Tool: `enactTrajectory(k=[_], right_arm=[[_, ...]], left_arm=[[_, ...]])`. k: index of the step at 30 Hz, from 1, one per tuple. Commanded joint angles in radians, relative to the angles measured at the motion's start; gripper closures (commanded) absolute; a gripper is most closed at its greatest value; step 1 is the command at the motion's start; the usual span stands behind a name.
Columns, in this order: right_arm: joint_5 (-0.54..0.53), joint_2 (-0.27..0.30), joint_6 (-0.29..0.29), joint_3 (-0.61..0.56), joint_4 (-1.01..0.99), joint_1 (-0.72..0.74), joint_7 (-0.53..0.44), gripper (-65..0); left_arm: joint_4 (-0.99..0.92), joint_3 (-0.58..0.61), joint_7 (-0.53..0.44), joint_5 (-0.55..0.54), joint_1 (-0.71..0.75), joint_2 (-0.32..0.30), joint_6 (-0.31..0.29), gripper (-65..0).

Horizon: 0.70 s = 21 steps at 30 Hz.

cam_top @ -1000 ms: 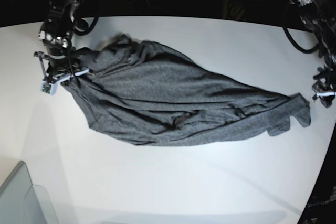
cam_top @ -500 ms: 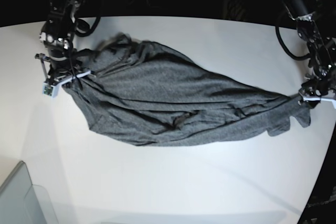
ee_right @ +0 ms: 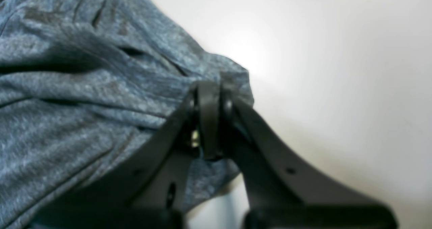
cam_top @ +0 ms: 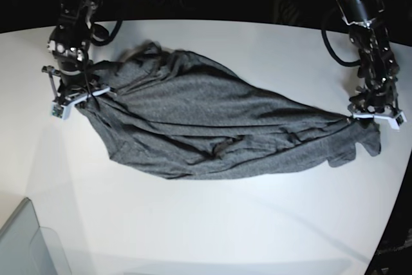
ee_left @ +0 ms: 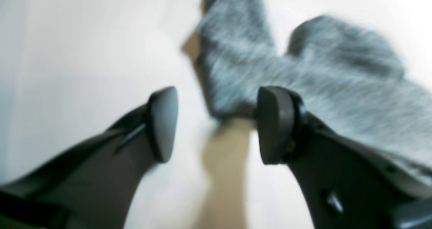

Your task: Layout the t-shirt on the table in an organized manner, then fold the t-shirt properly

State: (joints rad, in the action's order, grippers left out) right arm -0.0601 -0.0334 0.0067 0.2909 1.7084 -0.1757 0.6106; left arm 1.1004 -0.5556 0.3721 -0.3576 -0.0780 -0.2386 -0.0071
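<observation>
Grey knit cloth, the t-shirt (cam_top: 219,127), lay rumpled and stretched across the middle of the white table (cam_top: 212,223). At the shirt's left end, in the base view, the right gripper (cam_top: 72,98) was clamped tight on a bunched edge of the fabric. At the shirt's far right end the left gripper (cam_top: 376,115) hung just above the cloth, its fingers (ee_left: 163,122) spread apart with nothing between them.

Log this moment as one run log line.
left gripper: open, poised at t-shirt corner | right gripper: shut on opposite shirt end | shirt: bunched, unfolded on table
</observation>
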Motion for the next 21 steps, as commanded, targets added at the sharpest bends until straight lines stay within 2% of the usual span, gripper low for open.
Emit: enactTrajectory(k=[1, 10, 12, 16, 19, 21], right_arm=[[-0.001, 0.003, 0.000, 0.000, 0.018, 0.008, -0.019, 0.0], [-0.001, 0.003, 0.000, 0.000, -0.035, 0.020, -0.022, 0.0], [-0.001, 0.003, 0.000, 0.000, -0.038, 0.023, -0.021, 0.0], [-0.001, 0.003, 0.000, 0.000, -0.038, 0.025, -0.019, 0.0], [-0.001, 0.003, 0.000, 0.000, -0.038, 0.025, -0.021, 0.0], [-0.001, 0.003, 0.000, 0.000, -0.034, 0.026, -0.021, 0.0]], left_arm=[[0.001, -0.004, -0.002, -0.004, -0.033, -0.020, 0.002, -35.8], [-0.084, -0.002, -0.006, -0.004, -0.067, -0.021, 0.002, -34.0], [-0.087, -0.002, -0.006, -0.002, -0.072, -0.020, 0.002, -26.9], [-0.088, -0.002, -0.006, 0.004, -0.075, -0.020, 0.002, -0.1], [-0.082, -0.004, 0.000, -0.004, -0.075, -0.023, 0.002, -2.0], [-0.050, -0.011, 0.005, -0.007, -0.072, -0.023, 0.002, 0.0]])
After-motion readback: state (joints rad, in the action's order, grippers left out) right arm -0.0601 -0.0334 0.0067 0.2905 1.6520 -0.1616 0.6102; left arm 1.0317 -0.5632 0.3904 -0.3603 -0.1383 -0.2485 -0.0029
